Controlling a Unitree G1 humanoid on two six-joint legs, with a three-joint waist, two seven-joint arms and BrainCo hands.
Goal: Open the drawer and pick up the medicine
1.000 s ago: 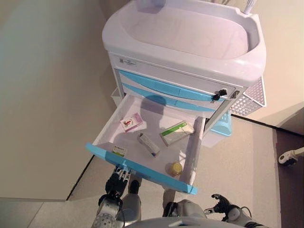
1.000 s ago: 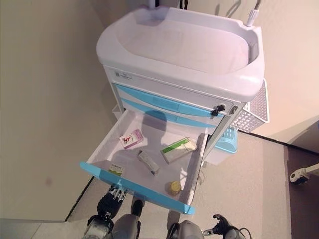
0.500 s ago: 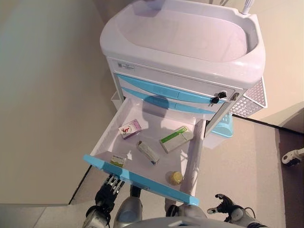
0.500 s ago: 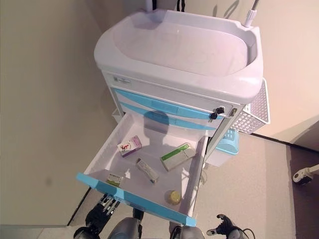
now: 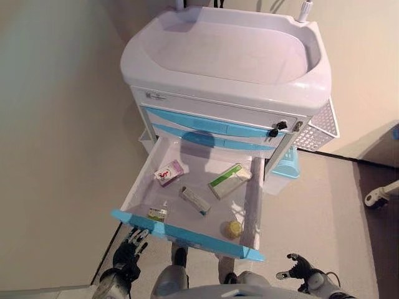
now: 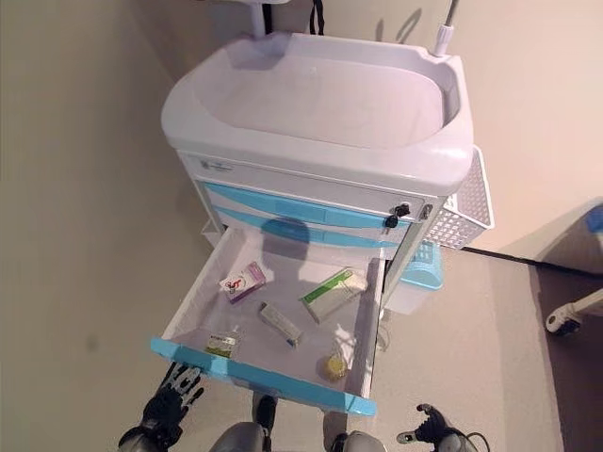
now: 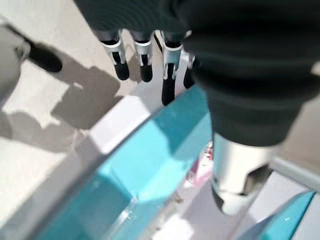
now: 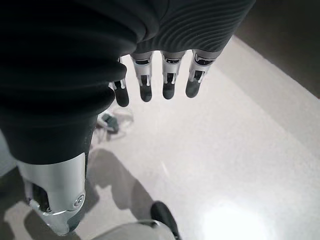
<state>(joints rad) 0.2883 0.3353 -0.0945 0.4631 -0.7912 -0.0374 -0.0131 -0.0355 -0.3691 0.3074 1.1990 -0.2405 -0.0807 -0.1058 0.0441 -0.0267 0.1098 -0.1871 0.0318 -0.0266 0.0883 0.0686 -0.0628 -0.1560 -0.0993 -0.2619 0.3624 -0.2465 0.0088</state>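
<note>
The cart's lowest drawer (image 5: pixel 143 187) stands pulled out, its blue front (image 5: pixel 187 235) nearest me. In it lie a pink and white box (image 5: pixel 169 172), a green and white box (image 5: pixel 229 180), a long narrow pack (image 5: pixel 195 200), a small green-labelled item (image 5: pixel 157 213) and a yellow round bottle (image 5: pixel 233 229). My left hand (image 5: pixel 126 252) is open and empty, below the front's left end and apart from it; its fingers (image 7: pixel 142 62) hang past the blue front (image 7: pixel 150 165). My right hand (image 5: pixel 299 269) is open and empty, low at the right over the floor (image 8: pixel 225 150).
The white cart (image 5: pixel 224 56) has a basin-shaped top, two shut blue drawers (image 5: pixel 212 124) and a key in its lock (image 5: pixel 274 131). A white mesh basket (image 5: pixel 318 128) and a blue bin (image 5: pixel 285 165) hang on its right side. A wall (image 5: pixel 56 124) runs along the left. A caster (image 5: pixel 374 198) shows at far right.
My left hand has come away from under the drawer's blue front and moved to the left. The camera has shifted; the drawer stays open and its contents lie as before.
</note>
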